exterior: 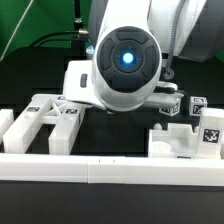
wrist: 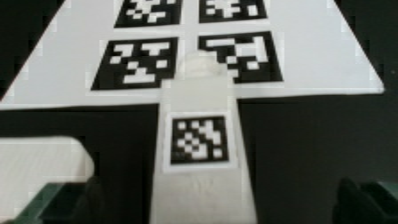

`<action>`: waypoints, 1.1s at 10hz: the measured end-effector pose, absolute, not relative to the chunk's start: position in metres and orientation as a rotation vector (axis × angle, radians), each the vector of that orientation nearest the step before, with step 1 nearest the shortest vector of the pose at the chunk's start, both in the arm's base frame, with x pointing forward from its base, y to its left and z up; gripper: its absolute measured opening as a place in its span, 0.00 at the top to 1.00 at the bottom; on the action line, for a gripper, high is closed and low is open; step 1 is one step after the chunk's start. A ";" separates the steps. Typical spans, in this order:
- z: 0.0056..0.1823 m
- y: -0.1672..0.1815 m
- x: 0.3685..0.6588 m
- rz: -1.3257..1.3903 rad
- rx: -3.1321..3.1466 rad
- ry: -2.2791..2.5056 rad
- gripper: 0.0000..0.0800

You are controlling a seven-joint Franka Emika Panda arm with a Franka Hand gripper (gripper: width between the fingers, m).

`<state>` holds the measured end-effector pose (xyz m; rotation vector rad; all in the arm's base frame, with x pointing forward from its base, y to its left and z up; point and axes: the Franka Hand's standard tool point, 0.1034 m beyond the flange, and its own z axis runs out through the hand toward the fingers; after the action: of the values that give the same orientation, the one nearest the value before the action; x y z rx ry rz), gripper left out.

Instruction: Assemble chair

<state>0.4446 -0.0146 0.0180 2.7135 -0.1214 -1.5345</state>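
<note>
Black tabletop (exterior: 125, 135), green curtain (exterior: 40, 25) behind. From the exterior view my own arm (exterior: 125, 60) hides the middle of the work area. Ladder frame (exterior: 40, 118) sits on the exterior view's left, tagged blocks (exterior: 185, 138) on its right, and the plain border bar (exterior: 110, 165) runs across the near edge.

The wrist view is the useful one. Leg bar (wrist: 196, 140), long and white with one tag on its upper face, lies flat straight below my gripper (wrist: 205, 205). Its long axis runs from between my fingers (wrist: 50, 205) out toward the marker board (wrist: 89, 85). Its far end reaches the board's edge; can't tell if it touches or just overlaps in view. A white chunk (wrist: 45, 160), probably another chair part, lies just beside the bar on one side, apart from it.

Gripper: released, jaws mostly open, one finger on each side of the bar with dark table showing between each finger and the bar. It holds nothing and touches nothing.

My read: I'm lined up for a pick, with the jaws set to close across the bar's short width. The bar looks roughly centred between the fingers, so the move should be straight down, then close. Watch the finger on the chunk's side; clearance there looks tighter.
</note>
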 end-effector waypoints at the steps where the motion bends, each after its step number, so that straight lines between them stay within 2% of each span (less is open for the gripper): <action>1: 0.014 -0.015 0.441 -1.532 2.713 -0.123 0.19; 4: 0.005 -0.018 0.436 -1.507 2.722 -0.128 0.19; 5: 0.005 -0.018 0.436 -1.507 2.722 -0.129 0.25; 6: 0.005 -0.017 0.436 -1.506 2.721 -0.130 0.25; 7: 0.005 -0.018 0.436 -1.507 2.721 -0.130 0.47; 8: 0.005 -0.018 0.436 -1.507 2.721 -0.131 0.47; 9: 0.005 -0.019 0.436 -1.507 2.721 -0.133 0.64; 11: 0.008 -0.023 0.442 -1.487 2.708 -0.110 0.64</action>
<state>0.4424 -0.0231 0.0084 2.7077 -0.1096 -1.4871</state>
